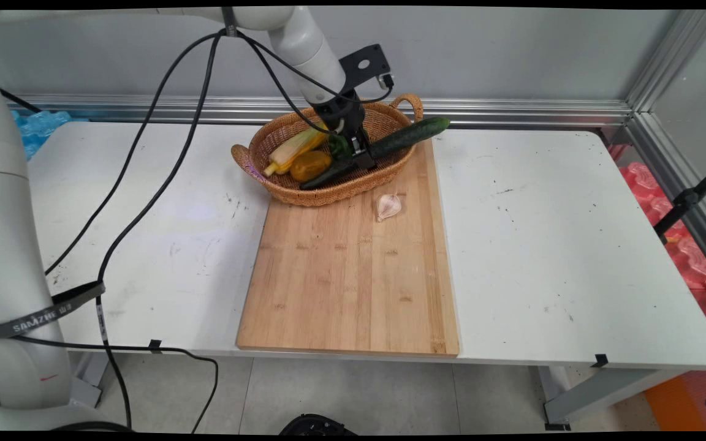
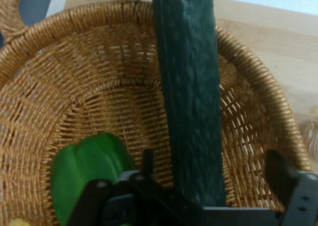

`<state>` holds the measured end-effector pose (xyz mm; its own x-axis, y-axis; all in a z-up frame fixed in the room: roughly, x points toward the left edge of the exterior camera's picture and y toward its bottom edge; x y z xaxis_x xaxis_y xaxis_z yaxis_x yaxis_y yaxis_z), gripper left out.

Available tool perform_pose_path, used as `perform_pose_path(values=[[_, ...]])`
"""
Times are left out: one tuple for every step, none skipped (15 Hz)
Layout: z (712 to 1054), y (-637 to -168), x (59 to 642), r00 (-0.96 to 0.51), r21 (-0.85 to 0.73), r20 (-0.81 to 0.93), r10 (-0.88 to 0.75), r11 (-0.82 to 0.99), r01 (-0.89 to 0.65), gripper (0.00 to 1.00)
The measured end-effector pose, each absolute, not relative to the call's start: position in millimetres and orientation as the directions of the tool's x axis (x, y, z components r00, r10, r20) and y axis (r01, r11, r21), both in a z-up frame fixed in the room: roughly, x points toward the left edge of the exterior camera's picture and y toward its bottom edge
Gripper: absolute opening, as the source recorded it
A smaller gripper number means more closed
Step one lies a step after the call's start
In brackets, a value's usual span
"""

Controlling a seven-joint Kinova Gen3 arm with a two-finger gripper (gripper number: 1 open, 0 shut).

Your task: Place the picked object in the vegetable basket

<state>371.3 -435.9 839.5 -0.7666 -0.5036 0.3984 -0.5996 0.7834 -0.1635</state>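
Cucumber (image 1: 407, 137) lies slantwise in the basket (image 1: 279, 130), its far end sticking out over the rim toward the desk's back right, low end down inside. Hand (image 2: 211, 179) sits w/ the cucumber between its fingers (image 2: 280, 174); the two are spread wider than the cucumber, a gap showing on the right side, so it's open around it, not clamped. Green pepper (image 2: 87, 169) is just beside the left finger; corn (image 1: 295, 150) and a yellow-orange pepper (image 1: 311, 165) lie further left in the basket. Basket rests on the back end of the cutting board (image 1: 353, 282); garlic (image 1: 388, 205) sits on the board just in front of it. Board lies on the white desk (image 1: 561, 257).

Risk, as I judge it: cucumber is long and, though the hand is near its middle, it could pivot or slip if lifted off-center. Left finger could also nudge the green pepper.
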Motion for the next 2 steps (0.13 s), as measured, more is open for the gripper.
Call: perform_pose_path(values=[[841.5, -436.1, 372.7, -0.766, -0.163, 0.403, -0.500, 0.785, -0.598, 1.00], [844.4, -435.9, 374.1, -0.766, -0.163, 0.409, -0.497, 0.786, -0.597, 1.00]])
